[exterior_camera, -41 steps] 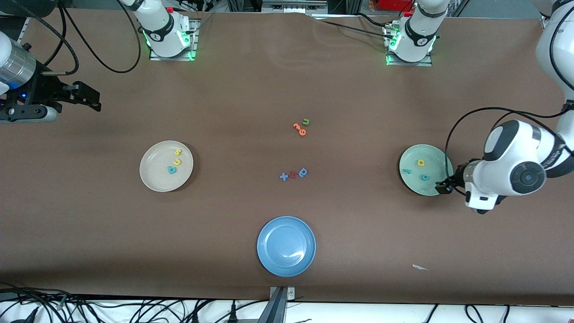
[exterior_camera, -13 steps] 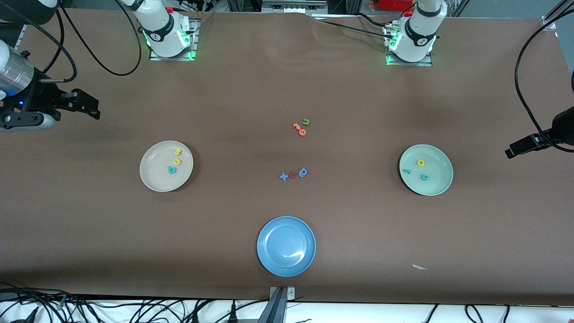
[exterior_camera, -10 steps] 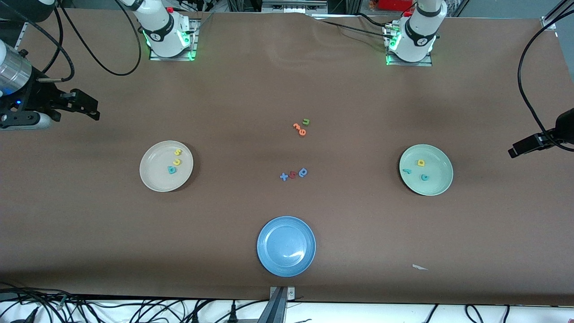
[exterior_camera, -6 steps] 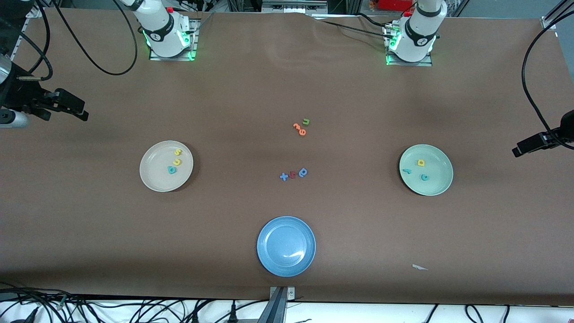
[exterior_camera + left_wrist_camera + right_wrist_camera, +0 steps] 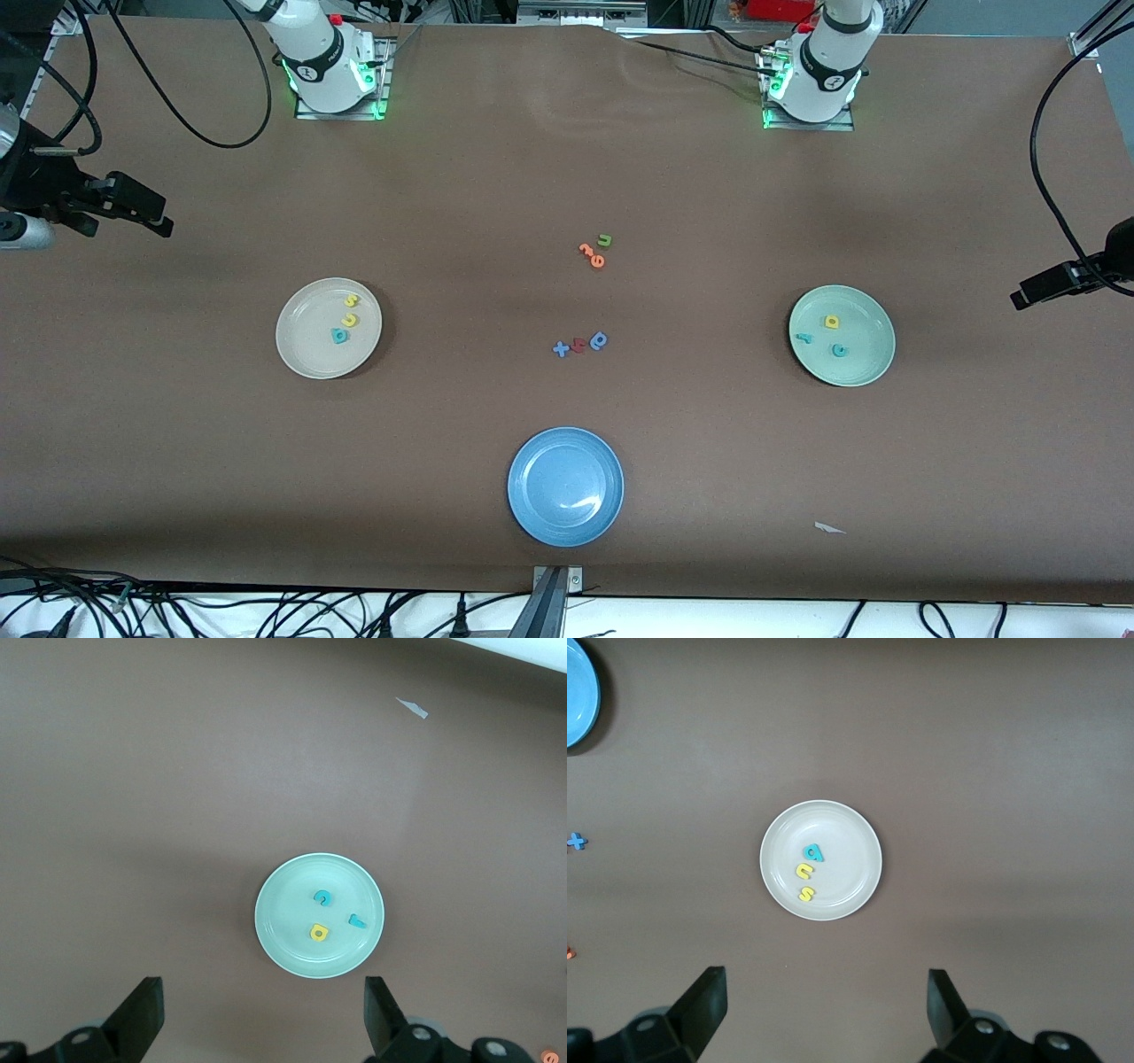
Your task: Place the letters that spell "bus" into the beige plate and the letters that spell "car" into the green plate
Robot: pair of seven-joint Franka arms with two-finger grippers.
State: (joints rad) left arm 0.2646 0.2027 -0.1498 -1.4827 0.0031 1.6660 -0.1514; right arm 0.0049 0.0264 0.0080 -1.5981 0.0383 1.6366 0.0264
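Observation:
The beige plate (image 5: 306, 346) (image 5: 850, 859) holds a teal "b" (image 5: 337, 335) (image 5: 812, 852), a yellow "u" (image 5: 351, 320) (image 5: 804, 872) and a yellow "s" (image 5: 352, 301) (image 5: 806, 894). In the green plate (image 5: 866, 341) (image 5: 283, 904) lie a yellow "a" (image 5: 832, 322) (image 5: 317, 931), a teal "r" (image 5: 803, 338) (image 5: 359, 921) and a teal "c" (image 5: 839, 351) (image 5: 323, 897). My left gripper (image 5: 1019, 299) (image 5: 263, 992) hangs open and empty, high over the left arm's end of the table. My right gripper (image 5: 161, 223) (image 5: 825, 981) hangs open and empty over the right arm's end.
A blue plate (image 5: 532, 461) sits near the front edge. Mid-table lie two orange letters (image 5: 592, 254), a green "u" (image 5: 605, 240), a blue "x" (image 5: 561, 349), a red letter (image 5: 578, 345) and a blue "a" (image 5: 599, 339). A white scrap (image 5: 829, 528) lies near the front.
The left arm has pulled up and away from the green plate toward its end of the table. The right gripper has drifted slightly outward. The letters have not moved.

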